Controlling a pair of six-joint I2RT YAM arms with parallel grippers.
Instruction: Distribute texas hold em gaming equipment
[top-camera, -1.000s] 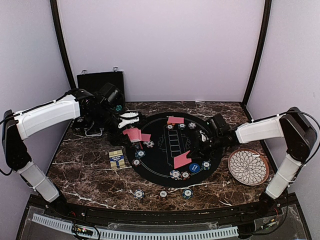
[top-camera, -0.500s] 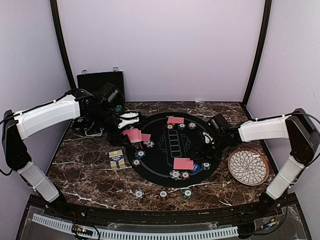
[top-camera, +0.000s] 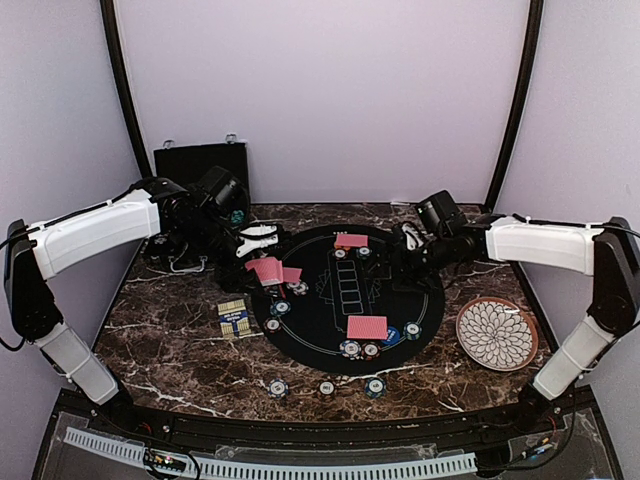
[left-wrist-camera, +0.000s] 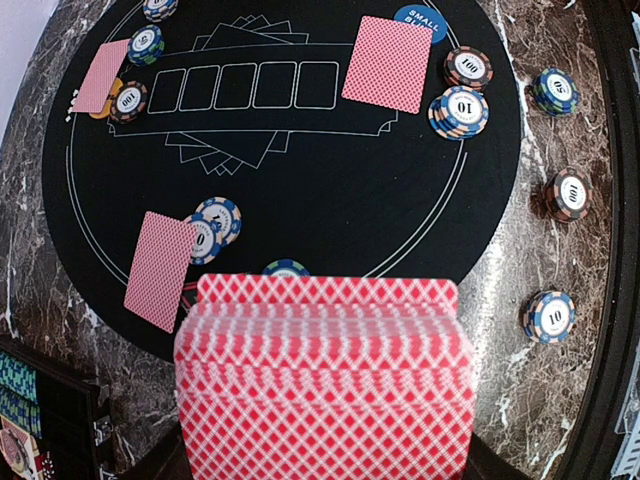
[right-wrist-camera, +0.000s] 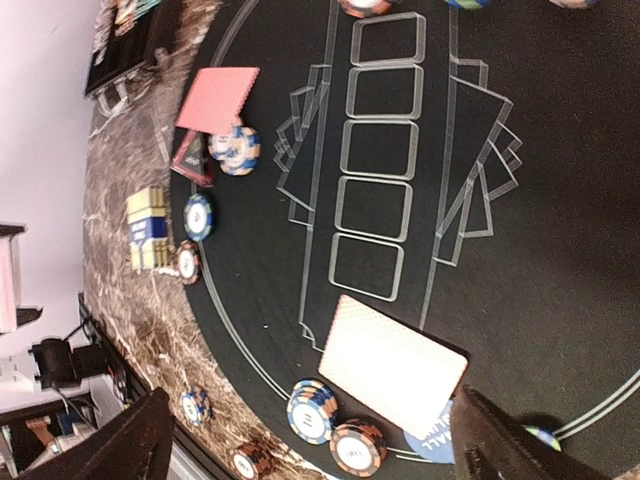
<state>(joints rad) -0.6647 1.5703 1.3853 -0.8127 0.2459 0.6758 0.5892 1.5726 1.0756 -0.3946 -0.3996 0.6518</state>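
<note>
My left gripper (top-camera: 262, 254) is shut on a deck of red-backed playing cards (left-wrist-camera: 320, 385) and holds it over the left edge of the round black mat (top-camera: 330, 305). Its fingers are hidden behind the deck. Single cards lie face down on the mat: one at the near side (top-camera: 366, 327), one at the far side (top-camera: 350, 241), one at the left (left-wrist-camera: 160, 268). My right gripper (top-camera: 400, 264) hangs open and empty over the mat's far right part. In the right wrist view the near card (right-wrist-camera: 392, 365) lies flat beside two chip stacks (right-wrist-camera: 312, 410) and a blue button (right-wrist-camera: 435, 440).
A black case (top-camera: 200, 160) stands at the back left. A white patterned plate (top-camera: 497, 333) sits right of the mat. A yellow-blue card box (top-camera: 233, 319) lies left of the mat. Three chip stacks (top-camera: 326, 388) stand on the marble in front.
My right gripper let go of the card, which now lies flat at the mat's near side. It opened wide and drew back to the far right. The left arm kept still.
</note>
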